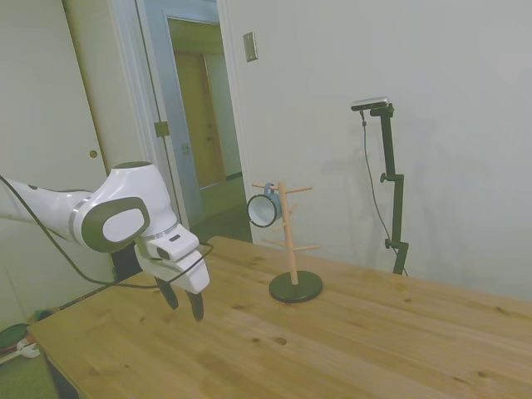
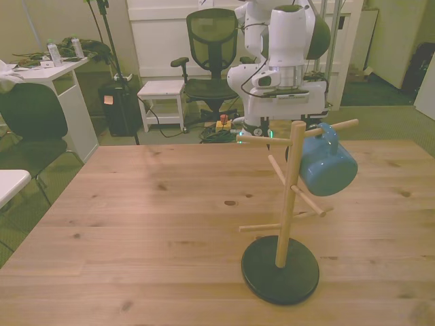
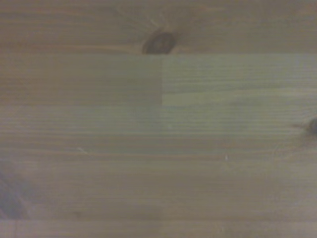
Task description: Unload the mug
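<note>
The table point(image 1: 349, 332) is a broad run of pine boards, and my wrist view shows nothing but its grain and a dark knot point(image 3: 158, 42), so I get no close look at my target from here. The peg stand point(image 2: 289, 204) rises from a dark round base, nearer the front view's right, with thin pegs angled out from a slim post. The mug point(image 2: 326, 166) hangs by its loop handle on an upper peg, on the front view's right of the post, mouth facing sideways; in the side view its open mouth point(image 1: 263, 209) faces toward the camera.

As I judge it, the main risk is the stand itself. It is tall and light-looking on a modest base, so a sideways pull on the mug instead of a lift along the upward-tilted peg could drag or topple the whole stand. A second risk is the handle snagging on the peg tip if I draw back too flat. A third is a poor grasp: the rounded, smooth-looking wall could slip between my fingers, and a pinch on the thin rim could let the mug swing. I also have other pegs close by to clip on approach.

My gripper point(image 1: 184, 302) hangs low over the table, well apart from the stand, fingers pointing down and spread fully open, holding nothing and touching nothing.
</note>
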Available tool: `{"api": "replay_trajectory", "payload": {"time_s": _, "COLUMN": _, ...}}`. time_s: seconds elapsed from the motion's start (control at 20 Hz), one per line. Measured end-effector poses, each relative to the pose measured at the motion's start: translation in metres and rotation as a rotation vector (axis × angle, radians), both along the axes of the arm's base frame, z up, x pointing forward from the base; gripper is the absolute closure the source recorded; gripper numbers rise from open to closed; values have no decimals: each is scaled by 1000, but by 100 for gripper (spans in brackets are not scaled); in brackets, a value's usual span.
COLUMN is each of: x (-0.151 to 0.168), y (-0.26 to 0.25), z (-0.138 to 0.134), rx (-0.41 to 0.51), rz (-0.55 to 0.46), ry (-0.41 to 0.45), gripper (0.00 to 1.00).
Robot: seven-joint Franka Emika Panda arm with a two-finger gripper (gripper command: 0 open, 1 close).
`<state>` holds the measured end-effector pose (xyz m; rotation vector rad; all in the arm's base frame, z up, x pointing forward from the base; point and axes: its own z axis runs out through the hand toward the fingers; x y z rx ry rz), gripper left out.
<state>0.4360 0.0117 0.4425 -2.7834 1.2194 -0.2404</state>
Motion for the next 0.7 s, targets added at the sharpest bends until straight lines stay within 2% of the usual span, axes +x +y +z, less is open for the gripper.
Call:
{"api": "replay_trajectory", "payload": {"time_s": 0.3, "x": 38, "y": 8, "z": 17, "rx": 13, "rz": -3, "ry": -35, "gripper": 0}}
{"api": "replay_trajectory", "payload": {"time_s": 0.7, "x": 84, "y": 7, "z": 45, "rx": 27, "rz": -15, "ry": -127, "gripper": 0}}
